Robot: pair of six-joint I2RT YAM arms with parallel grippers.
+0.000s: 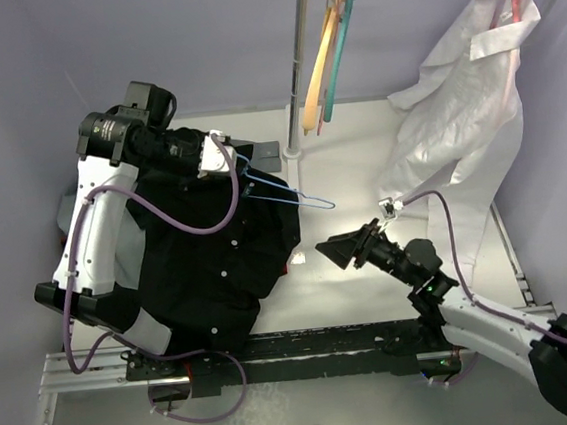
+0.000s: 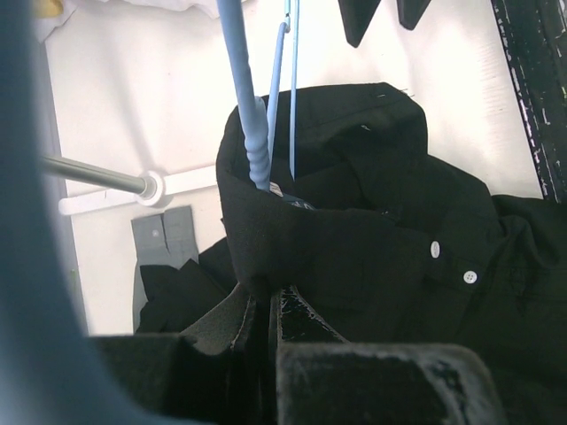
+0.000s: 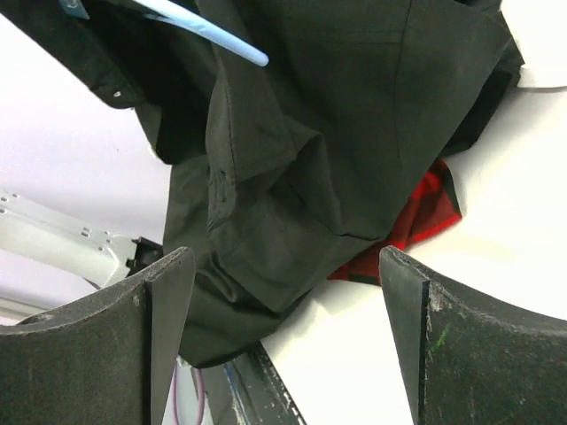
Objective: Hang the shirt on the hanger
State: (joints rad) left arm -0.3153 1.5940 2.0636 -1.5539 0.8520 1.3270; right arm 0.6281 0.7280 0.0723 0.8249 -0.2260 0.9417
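Observation:
The black shirt (image 1: 208,265) hangs from my left gripper (image 1: 227,166), its lower part draped over the left arm's base. In the left wrist view my left gripper (image 2: 264,297) is shut on the shirt's collar (image 2: 292,230). The light-blue hanger (image 1: 283,188) sticks out of the collar to the right, shoulder end outward. Its neck (image 2: 252,115) runs down inside the collar. My right gripper (image 1: 345,245) is open and empty, low over the table just right of the shirt. In the right wrist view the open gripper (image 3: 285,266) faces the shirt (image 3: 354,106), and a hanger arm (image 3: 213,34) shows at the top.
A red-and-black plaid cloth (image 3: 416,221) lies under the shirt's edge. A clothes rack pole (image 1: 296,71) stands at the back with orange and teal hangers (image 1: 328,47). A white garment (image 1: 464,105) hangs at the right. A black rail (image 1: 326,341) runs along the near edge.

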